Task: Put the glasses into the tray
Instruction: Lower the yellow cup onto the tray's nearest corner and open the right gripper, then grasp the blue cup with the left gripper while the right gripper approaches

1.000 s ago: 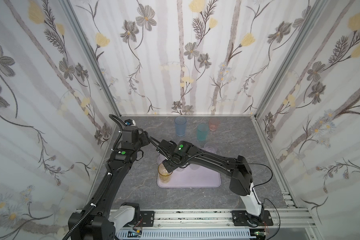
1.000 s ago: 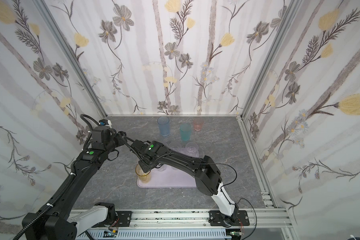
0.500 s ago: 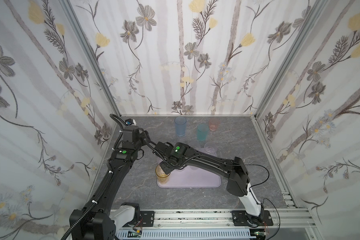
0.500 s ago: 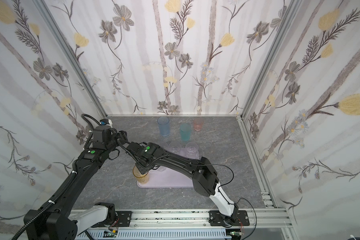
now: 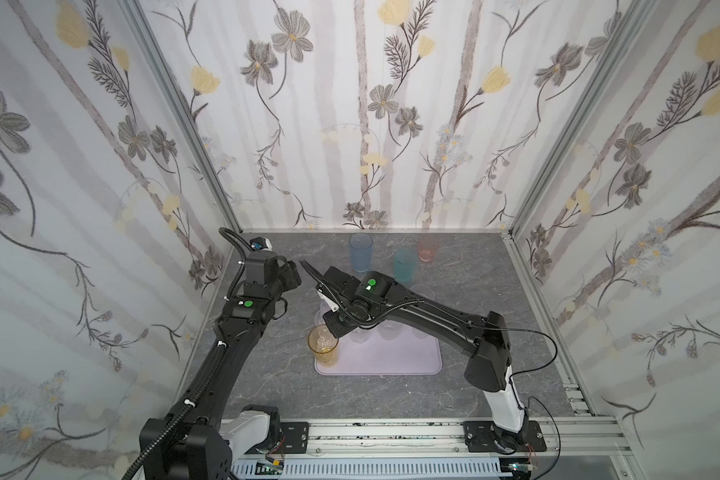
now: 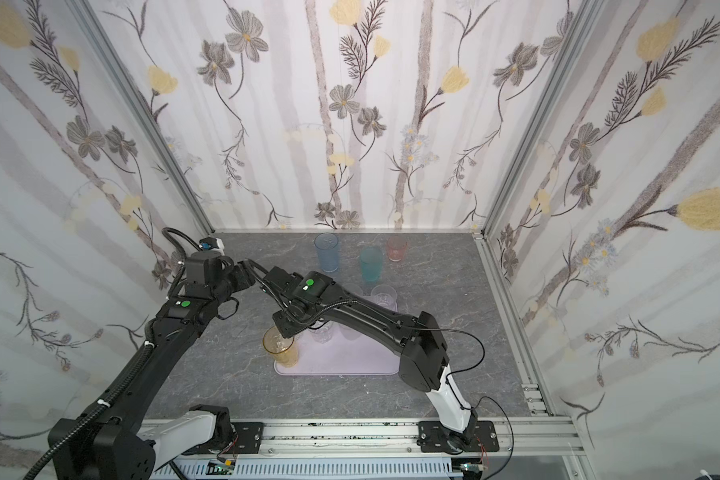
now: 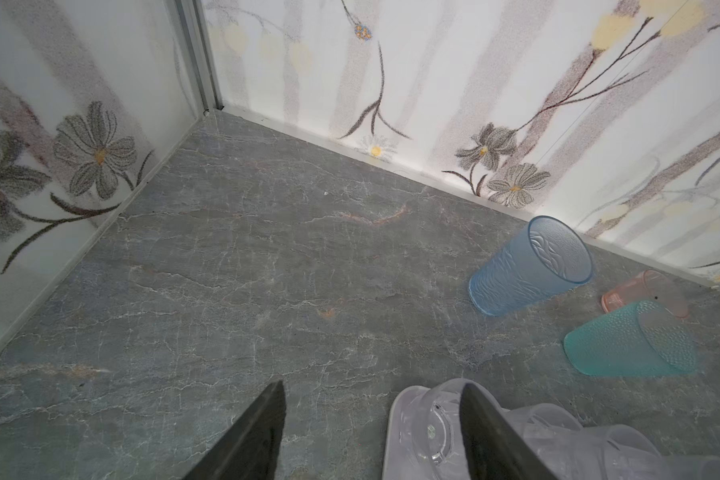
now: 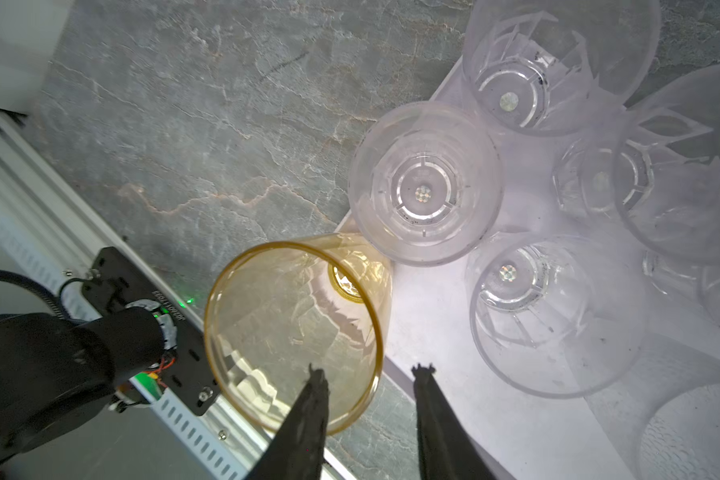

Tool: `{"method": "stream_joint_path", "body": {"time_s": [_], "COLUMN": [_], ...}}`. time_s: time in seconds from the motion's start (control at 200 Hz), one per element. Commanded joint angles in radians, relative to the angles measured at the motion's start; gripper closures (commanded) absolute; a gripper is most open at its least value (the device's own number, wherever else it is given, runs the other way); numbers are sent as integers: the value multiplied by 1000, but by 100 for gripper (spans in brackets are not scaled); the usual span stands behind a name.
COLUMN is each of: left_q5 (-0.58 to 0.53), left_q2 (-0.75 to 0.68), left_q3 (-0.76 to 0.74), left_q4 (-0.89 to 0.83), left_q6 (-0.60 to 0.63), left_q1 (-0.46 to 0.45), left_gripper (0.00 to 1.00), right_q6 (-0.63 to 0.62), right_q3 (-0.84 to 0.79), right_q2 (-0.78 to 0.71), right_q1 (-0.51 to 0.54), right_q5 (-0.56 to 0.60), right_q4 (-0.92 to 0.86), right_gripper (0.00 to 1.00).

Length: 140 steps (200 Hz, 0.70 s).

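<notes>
table (image 5: 474,291): grey veined stone-look slab.
tray (image 5: 391,359): flat lilac rectangle, rounded corners, low rim.
blue glass (image 5: 360,252), teal glass (image 5: 405,266), pink glass (image 5: 428,248): textured tumblers, beyond the tray.
amber glass (image 5: 324,345): faceted, upright at the tray's near-left corner.
clear glasses (image 8: 425,187): faceted, clustered on the tray.
right gripper (image 8: 370,370): jaws apart, above the amber rim.
left gripper (image 7: 373,384): jaws apart, empty, by the tray's far-left corner.

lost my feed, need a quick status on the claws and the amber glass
Left claw open, empty. Right claw opening, above amber glass rim; glass upright on tray corner. Clear glasses close beside. Blue glass, teal glass, pink glass outside tray.
</notes>
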Motion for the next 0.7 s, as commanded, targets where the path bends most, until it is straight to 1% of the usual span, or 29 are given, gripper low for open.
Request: {"method": "stream_joint_path", "body": {"time_s": [0.0,0.115,0.23,0.25,0.345,0.52,0.535,0.695], "left_q5": [-5,14,62,65,82,126,131,169], "left_q2": [8,46,113,118,214,429,450,678], "left_q3": [23,60,108,117,181,316,351,530], "left_q4": [37,45,71,77,100,133,136,138], "left_q6": [14,2,-28,-32,-44,-62,-63,-50], "left_q1": [7,8,3,1,-23,-92,-98,-175], "left_gripper": [30,30,31,31,31,31,31,30], "right_q6": [11,13,35,42,89,145,147,128], "right_q3": [10,-9,-48,-49,-51,-92,-99,-191], "right_q2": [-55,-100,-121,-120,-120,-135,-138,-169], "right_q1": [-56,-152,-240,-279,-351,-414,-418,-441], "right_q5": [-54,-22,11,9,24,64,63,71], "right_q4": [40,98,207,227,309,423,430,445], "right_gripper": [62,61,60,60,60,59,59,58]}}
